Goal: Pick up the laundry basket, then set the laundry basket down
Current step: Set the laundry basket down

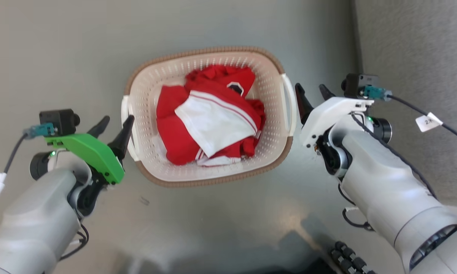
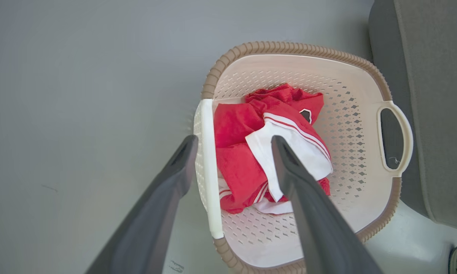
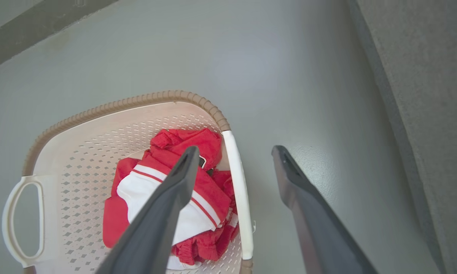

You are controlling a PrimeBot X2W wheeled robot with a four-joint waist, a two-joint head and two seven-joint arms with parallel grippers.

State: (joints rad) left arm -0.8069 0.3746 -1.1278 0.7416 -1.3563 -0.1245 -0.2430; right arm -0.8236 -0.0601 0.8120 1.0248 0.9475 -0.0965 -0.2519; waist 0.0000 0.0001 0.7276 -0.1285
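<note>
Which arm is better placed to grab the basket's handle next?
Right, slightly: the open right pincer has the right handle centred between its fingers. The open left pincer straddles the left handle too, but off-centre, near its outer finger. Lifting probably needs both.

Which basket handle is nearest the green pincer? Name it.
The left white handle of the cream perforated plastic laundry basket, beside the green left pincer; the other handle faces the white right pincer.

text | white tag (image 1: 428, 122) on right arm's cable (image 1: 403, 103) | begins "2", remainder too blurred to read
</note>
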